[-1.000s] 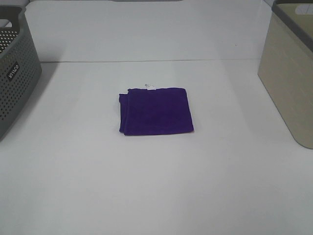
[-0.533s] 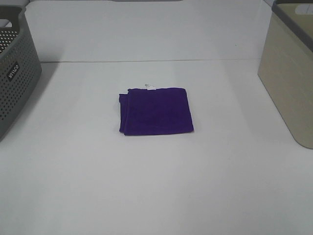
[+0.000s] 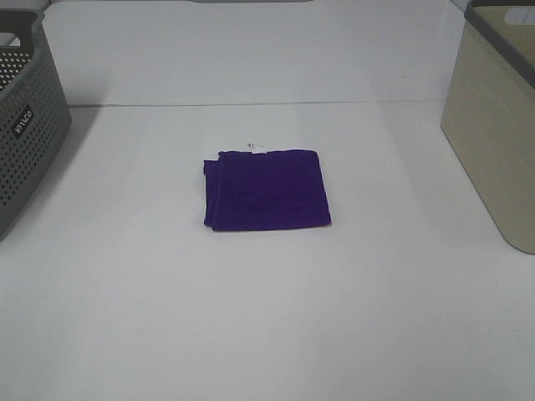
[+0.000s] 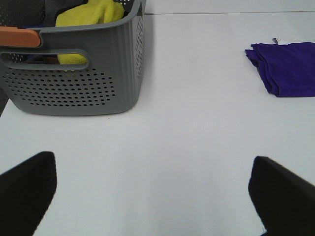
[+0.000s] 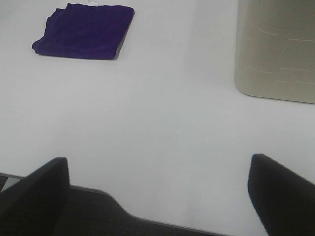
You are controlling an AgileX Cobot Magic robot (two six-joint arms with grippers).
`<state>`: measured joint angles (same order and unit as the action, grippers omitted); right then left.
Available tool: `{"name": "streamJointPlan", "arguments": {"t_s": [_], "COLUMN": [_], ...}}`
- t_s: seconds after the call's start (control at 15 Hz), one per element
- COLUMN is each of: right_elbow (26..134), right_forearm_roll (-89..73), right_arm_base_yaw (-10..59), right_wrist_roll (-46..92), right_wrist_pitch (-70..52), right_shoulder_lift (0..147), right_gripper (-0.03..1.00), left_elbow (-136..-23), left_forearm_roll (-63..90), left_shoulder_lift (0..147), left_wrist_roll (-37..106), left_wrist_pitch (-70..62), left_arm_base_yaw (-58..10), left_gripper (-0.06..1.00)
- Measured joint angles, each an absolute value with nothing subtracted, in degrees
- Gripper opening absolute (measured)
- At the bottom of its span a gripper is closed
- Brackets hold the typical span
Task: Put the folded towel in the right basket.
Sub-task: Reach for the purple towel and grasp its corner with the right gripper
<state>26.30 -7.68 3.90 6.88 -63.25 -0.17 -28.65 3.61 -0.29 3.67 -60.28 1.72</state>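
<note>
At the centre of things, the folded towel point(image 3: 266, 190): purple, flat and square near the middle of the white table point(image 3: 267, 334), with a small white tag point(image 3: 257, 149) at its far edge and folded layers showing along its left side. Well apart from both containers, touched by nothing. From either wrist camera, seen lying well ahead of the claw.

Off at the table's right edge, the right basket point(image 3: 493, 159) — beige, solid-walled, only partly in the high view. Inside hidden, so contents impossible to tell. At the opposite edge, the left basket point(image 3: 25, 142), grey and perforated, with a yellow cloth point(image 4: 91, 12) heaped in it.

For the right gripper point(image 5: 157, 160): jaws spread wide, bare table between them, nothing held. For the left gripper point(image 4: 151, 160): likewise spread wide and empty. Neither visible in the high view, so both judged to sit back near the table's near edge.

Progress, judged from this: none of the task done. Left to do — reach in to the towel, most likely with the right arm as the one nearer the target, close on it without undoing the fold, lift, carry across to the right basket, release above its opening.
</note>
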Motion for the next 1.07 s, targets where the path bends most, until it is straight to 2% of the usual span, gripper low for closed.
{"name": "streamJointPlan", "arguments": {"t_s": [1.07], "right_elbow": [26.3], "right_forearm_roll": [-7.7], "right_arm_base_yaw": [3.9], "right_wrist_roll": [6.9], "right_wrist_pitch": [-63.3], "right_shoulder_lift": [-0.2], "right_gripper": [0.95], "left_elbow": [-28.6], "left_forearm_roll": [3.6], "left_shoulder_lift": [-0.3], "left_wrist_roll": [3.7], "left_wrist_pitch": [-60.3], "left_arm_base_yaw": [1.7], "left_gripper": [0.99]}}
